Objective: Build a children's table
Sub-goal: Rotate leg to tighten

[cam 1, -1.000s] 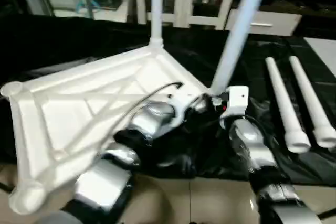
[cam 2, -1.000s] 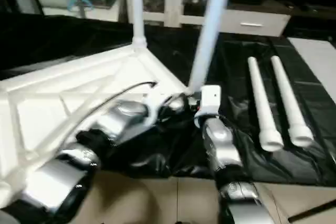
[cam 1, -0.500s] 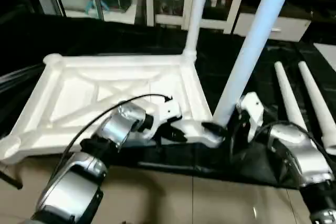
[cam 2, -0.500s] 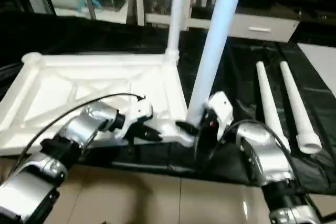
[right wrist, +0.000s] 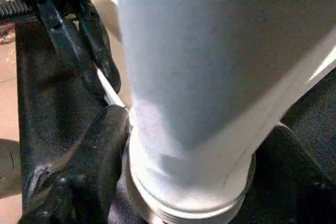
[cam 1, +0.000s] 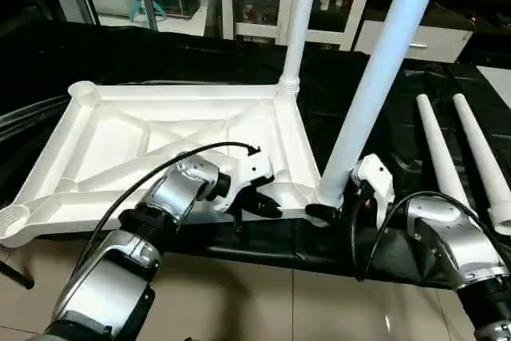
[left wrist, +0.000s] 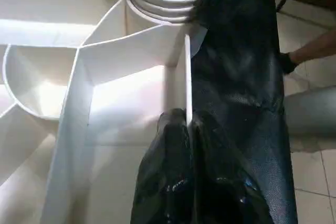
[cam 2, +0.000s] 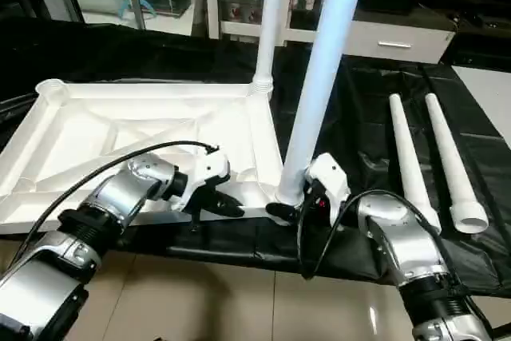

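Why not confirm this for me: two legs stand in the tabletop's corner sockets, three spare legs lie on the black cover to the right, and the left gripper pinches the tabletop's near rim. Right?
Not quite: two spare legs lie on the black cover, not three, as the left eye view shows. The rest holds: two legs stand in the tabletop sockets, and the left gripper pinches the near rim.

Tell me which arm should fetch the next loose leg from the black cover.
Right, most likely. The two loose legs lie on the robot's right, nearer the right gripper, though it must first release the near upright leg. The left gripper clamps the tabletop rim, steadying it.
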`<state>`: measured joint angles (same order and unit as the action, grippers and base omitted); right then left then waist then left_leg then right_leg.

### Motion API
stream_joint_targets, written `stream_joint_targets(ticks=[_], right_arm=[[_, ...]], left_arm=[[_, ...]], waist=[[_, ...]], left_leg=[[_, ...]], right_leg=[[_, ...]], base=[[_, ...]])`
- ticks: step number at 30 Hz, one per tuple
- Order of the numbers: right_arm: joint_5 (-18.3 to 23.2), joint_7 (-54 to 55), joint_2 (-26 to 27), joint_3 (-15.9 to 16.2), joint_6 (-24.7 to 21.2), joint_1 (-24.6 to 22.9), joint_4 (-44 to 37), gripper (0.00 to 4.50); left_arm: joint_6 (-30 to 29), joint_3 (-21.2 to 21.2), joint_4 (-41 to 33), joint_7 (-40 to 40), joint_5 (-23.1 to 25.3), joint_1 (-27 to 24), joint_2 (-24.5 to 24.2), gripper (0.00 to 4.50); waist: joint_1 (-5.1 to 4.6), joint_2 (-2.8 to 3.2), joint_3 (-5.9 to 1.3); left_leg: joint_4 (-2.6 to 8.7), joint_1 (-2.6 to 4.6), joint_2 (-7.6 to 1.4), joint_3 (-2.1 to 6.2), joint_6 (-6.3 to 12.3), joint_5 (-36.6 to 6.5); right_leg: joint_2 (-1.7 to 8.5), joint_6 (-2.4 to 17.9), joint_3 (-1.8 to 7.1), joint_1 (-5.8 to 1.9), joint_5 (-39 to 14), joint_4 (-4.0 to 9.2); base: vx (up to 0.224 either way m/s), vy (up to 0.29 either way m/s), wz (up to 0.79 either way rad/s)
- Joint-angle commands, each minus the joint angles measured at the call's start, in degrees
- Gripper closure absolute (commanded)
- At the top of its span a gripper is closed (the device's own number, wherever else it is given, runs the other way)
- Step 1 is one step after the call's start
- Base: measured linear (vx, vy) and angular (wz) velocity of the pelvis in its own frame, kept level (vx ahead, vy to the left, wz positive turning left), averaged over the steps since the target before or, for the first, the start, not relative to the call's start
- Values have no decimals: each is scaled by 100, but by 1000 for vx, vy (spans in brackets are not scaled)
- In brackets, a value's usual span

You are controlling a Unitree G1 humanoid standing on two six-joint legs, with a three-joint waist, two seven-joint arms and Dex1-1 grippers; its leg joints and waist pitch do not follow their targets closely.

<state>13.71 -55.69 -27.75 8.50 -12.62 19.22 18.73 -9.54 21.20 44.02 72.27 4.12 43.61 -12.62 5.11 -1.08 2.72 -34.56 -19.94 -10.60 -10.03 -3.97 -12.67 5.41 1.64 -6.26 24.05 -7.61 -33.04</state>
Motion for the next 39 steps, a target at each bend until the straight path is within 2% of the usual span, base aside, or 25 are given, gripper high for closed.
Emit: stream_joint_targets(ticks=[1,4,13,16,17,18,19,21,22,23,25,26,27,28,29,30,31,33,35,37,39], right_arm=[[43,-53,31,10,-77,86,1,147],[44,-100,46,9,-96,77,-3,174],[9,55,151,-29,-97,28,45,181],[-334,1033,471,-159,132,106,410,181],[-407,1555,690,-265,99,197,584,181],[-444,1899,842,-342,62,259,698,181],[-444,1899,842,-342,62,259,698,182],[-504,3061,1408,-597,19,512,1008,183],[-504,3061,1408,-597,19,512,1008,183],[-544,3549,1627,-692,39,634,1155,183],[-544,3549,1627,-692,39,634,1155,183],[-513,4580,2082,-990,137,1011,1680,183],[-513,4580,2082,-990,137,1011,1680,183],[-506,5149,2272,-1150,304,1237,2036,183],[-450,5517,2419,-1276,413,1428,2355,183],[-457,5675,2470,-1323,469,1497,2485,183],[-480,5925,2547,-1401,561,1605,2700,183],[-525,5894,2565,-1385,614,1619,2730,183],[-578,5840,2568,-1365,680,1604,2695,183],[-573,5773,2573,-1363,700,1595,2668,183],[-579,5665,2595,-1366,770,1601,2651,183]], left_arm=[[-3,163,-137,316,-33,95,82,450],[-29,175,-167,358,-34,73,65,450],[-61,174,-169,326,-13,62,63,450],[1,-19,123,-428,66,176,265,450],[-14,-169,393,-1005,96,310,434,450],[-30,-270,576,-1396,115,403,549,450],[-30,-270,576,-1396,115,403,549,450],[-150,-568,1026,-2482,78,664,903,450],[-150,-568,1026,-2482,78,664,903,450],[-207,-681,1172,-2883,46,758,1046,450],[-207,-681,1172,-2883,46,758,1046,450],[-181,-927,1485,-3898,-16,968,1406,450],[-181,-927,1485,-3898,-16,968,1406,450],[-103,-1006,1616,-4322,-37,1064,1625,450],[-21,-1056,1708,-4627,-54,1134,1820,450],[13,-1063,1759,-4681,-52,1166,1904,450],[70,-1065,1848,-4717,-41,1218,2045,450],[124,-1026,1864,-4599,-14,1213,2107,450],[144,-1021,1891,-4488,-20,1203,2126,450],[163,-1012,1905,-4456,-6,1194,2117,450],[199,-987,1956,-4412,22,1185,2094,450]], waist=[[-12,-36,-376],[-13,-42,-375],[-15,-37,-374],[-34,-33,-367],[-57,-49,-360],[-65,-36,-349],[-86,-34,-342],[-94,-24,-354],[-126,-29,-357],[-144,-48,-363],[-160,-40,-366],[-164,-57,-378],[-175,-26,-387],[-190,-57,-417],[-173,-45,-432],[-179,-39,-432],[-182,-63,-440],[-176,-67,-461],[-157,-75,-456],[-148,-70,-448],[-155,-60,-432]], left_leg=[[430,-9,-274,62,466,-762],[427,-10,-269,56,468,-782],[430,-10,-273,59,457,-773],[436,-7,-269,57,371,-819],[445,1,-254,67,264,-960],[441,9,-238,56,238,-986],[448,25,-236,70,171,-1148],[443,19,-225,77,164,-1145],[447,18,-228,91,131,-1171],[440,4,-206,82,171,-1152],[440,-11,-207,78,237,-1060],[432,-30,-204,68,299,-930],[424,-9,-203,69,267,-882],[419,-32,-198,76,237,-738],[406,-22,-209,65,272,-569],[399,-33,-204,60,360,-429],[386,-31,-191,39,422,-358],[369,-35,-177,37,609,-153],[345,-37,-167,20,969,99],[343,-27,-179,19,1079,78],[354,-22,-191,21,1053,-57]], right_leg=[[393,1127,309,-386,-1726,368],[395,1144,309,-388,-1710,366],[394,1136,309,-387,-1725,366],[396,1088,303,-369,-1856,393],[389,982,285,-368,-2154,419],[373,936,283,-344,-2262,443],[378,859,265,-338,-2515,479],[393,786,266,-340,-2605,495],[382,760,251,-334,-2627,504],[380,729,254,-348,-2587,511],[381,769,272,-345,-2441,493],[388,790,280,-358,-2303,473],[382,854,282,-317,-2230,451],[377,919,280,-352,-2033,414],[388,1037,296,-351,-1684,376],[360,1154,293,-360,-1319,329],[358,1182,292,-359,-1188,324],[355,1307,299,-383,-794,261],[362,1425,305,-390,-430,220],[373,1425,298,-391,-605,241],[371,1378,290,-383,-894,280]], base=[[0,0,0],[0,0,0],[0,0,0],[0,0,0],[0,0,0],[0,0,0],[0,0,0],[0,0,0],[0,0,0],[0,0,0],[0,0,0],[0,0,0],[0,0,0],[0,0,0],[0,0,0],[0,0,0],[0,0,0],[0,0,0],[0,0,0],[0,0,0],[0,0,0]])
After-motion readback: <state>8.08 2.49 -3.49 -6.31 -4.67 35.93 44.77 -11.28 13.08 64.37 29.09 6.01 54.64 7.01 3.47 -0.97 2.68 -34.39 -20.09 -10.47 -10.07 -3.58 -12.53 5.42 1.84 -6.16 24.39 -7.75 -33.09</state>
